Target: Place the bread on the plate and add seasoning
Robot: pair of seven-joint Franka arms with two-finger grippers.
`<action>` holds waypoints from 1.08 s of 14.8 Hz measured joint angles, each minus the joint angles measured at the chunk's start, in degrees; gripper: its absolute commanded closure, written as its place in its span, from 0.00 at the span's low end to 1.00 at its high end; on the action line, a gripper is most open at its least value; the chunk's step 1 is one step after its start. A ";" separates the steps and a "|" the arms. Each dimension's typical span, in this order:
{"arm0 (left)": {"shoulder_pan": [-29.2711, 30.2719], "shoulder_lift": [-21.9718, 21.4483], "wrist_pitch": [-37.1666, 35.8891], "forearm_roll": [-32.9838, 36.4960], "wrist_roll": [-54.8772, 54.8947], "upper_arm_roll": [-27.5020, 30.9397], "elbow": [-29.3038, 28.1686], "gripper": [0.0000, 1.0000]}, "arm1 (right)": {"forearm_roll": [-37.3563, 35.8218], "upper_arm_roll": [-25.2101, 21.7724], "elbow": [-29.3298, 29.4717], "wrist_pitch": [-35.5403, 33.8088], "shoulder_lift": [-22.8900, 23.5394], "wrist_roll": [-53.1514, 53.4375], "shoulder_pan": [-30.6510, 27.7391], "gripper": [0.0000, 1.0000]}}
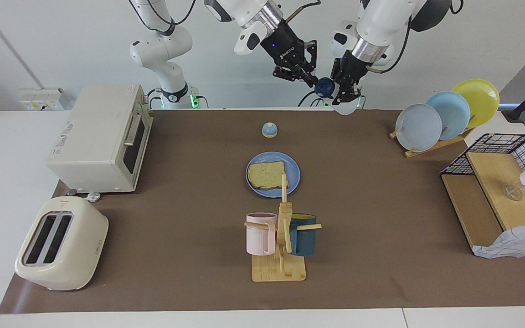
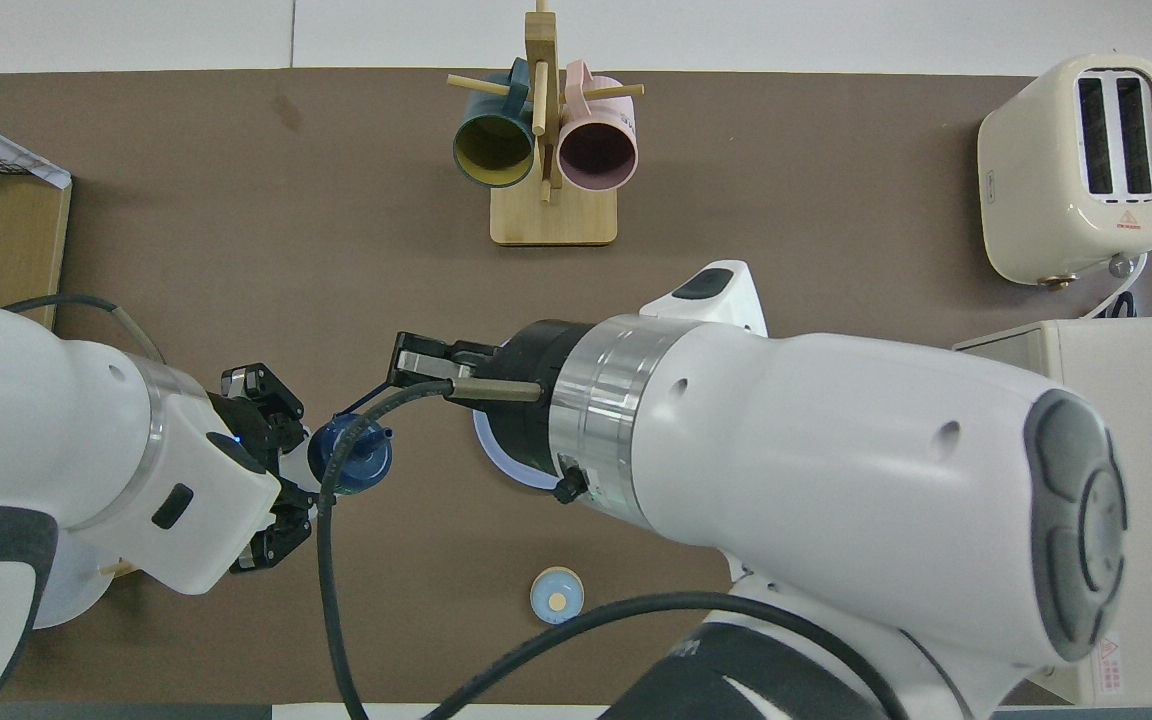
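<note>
Brown matting covers your table (image 1: 381,255), with white wall at the robots' end. At the middle, the blue plate (image 1: 292,175) lies flat and the bread (image 1: 267,175) rests on it, toward the side facing the right arm's end. A small blue-domed bell (image 1: 269,130) sits nearer to the robots than the plate, and a wooden mug tree (image 1: 283,246) with a pink mug (image 1: 259,233) and a dark teal mug (image 1: 302,234) stands farther from them.

Look up above the robots' edge of the table, toward the left arm's end from the bell: both grippers meet there in the air. Your left gripper (image 1: 345,93) has its fingers pressed on the seasoning (image 1: 343,107), whose pale body hangs below the fingers while its navy cap (image 2: 349,458) points toward the other arm. Your right gripper (image 1: 310,81) comes in beside it with its fingertips drawn together at the cap; whether they pinch the cap's loop or only touch it, you cannot tell from either view.

At the right arm's end you have a white toaster oven (image 1: 100,139) and, farther from the robots, a cream toaster (image 1: 61,243). At the left arm's end stand a wooden rack (image 1: 435,145) holding grey-blue, light-blue and yellow plates, and a wire-and-wood shelf (image 1: 499,191).
</note>
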 measured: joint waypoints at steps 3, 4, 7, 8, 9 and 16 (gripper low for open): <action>0.00 0.00 0.00 0.00 0.00 0.00 0.00 0.67 | 0.00 0.03 0.00 0.00 0.01 -0.19 0.05 0.34; 0.01 0.00 -0.04 0.01 0.00 0.00 -0.01 0.67 | -0.01 0.01 -0.02 0.03 0.01 -0.21 0.04 0.00; 0.05 0.00 -0.31 0.02 -0.01 0.18 -0.35 0.67 | -0.03 -0.24 -0.01 0.20 -0.07 -0.39 -0.22 0.00; 0.06 0.00 -0.32 0.02 -0.04 0.20 -0.38 0.67 | -0.11 -0.26 -0.02 0.20 -0.07 -0.57 -0.29 0.00; 0.06 0.00 -0.32 0.02 -0.07 0.20 -0.38 0.67 | -0.19 -0.26 -0.05 0.13 -0.07 -1.06 -0.38 0.00; 0.00 0.00 -0.27 0.02 -2.64 -0.19 -0.36 0.67 | -8.21 -0.56 -0.53 -17.88 -1.08 -17.28 -8.71 0.00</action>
